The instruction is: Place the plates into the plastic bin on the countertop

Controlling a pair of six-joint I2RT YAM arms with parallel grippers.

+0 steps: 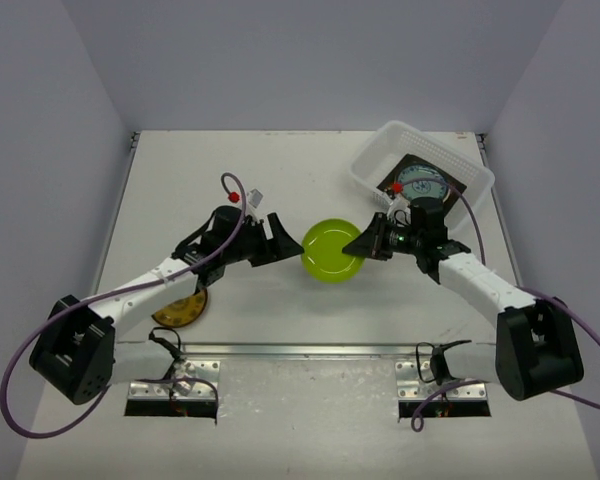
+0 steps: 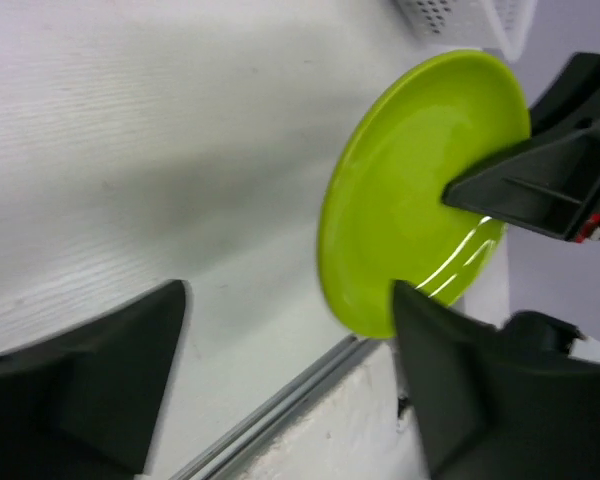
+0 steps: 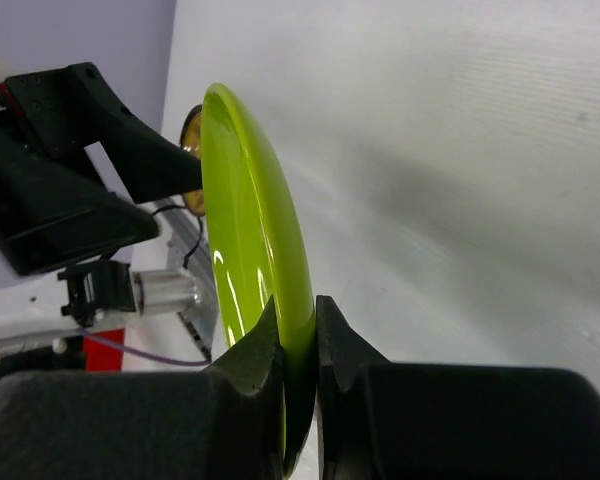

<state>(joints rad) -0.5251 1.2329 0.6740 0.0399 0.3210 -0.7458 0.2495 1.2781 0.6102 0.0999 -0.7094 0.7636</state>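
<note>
The lime green plate (image 1: 332, 250) is held roughly flat above the middle of the countertop (image 1: 280, 180). My right gripper (image 1: 364, 245) is shut on its right rim; the right wrist view shows both fingers pinching the plate (image 3: 255, 230) at the gripper (image 3: 298, 350). My left gripper (image 1: 280, 243) is open just left of the plate, not touching it; in the left wrist view the plate (image 2: 410, 190) lies beyond the open gripper (image 2: 290, 370). The plastic bin (image 1: 365, 172) at the back right holds a blue-patterned plate (image 1: 421, 184) on a dark square plate (image 1: 462, 186).
A yellow-brown plate (image 1: 180, 310) lies near the front left edge, partly under my left arm. The metal front edge (image 1: 300, 349) runs along the near side. Grey walls close in the left, right and back.
</note>
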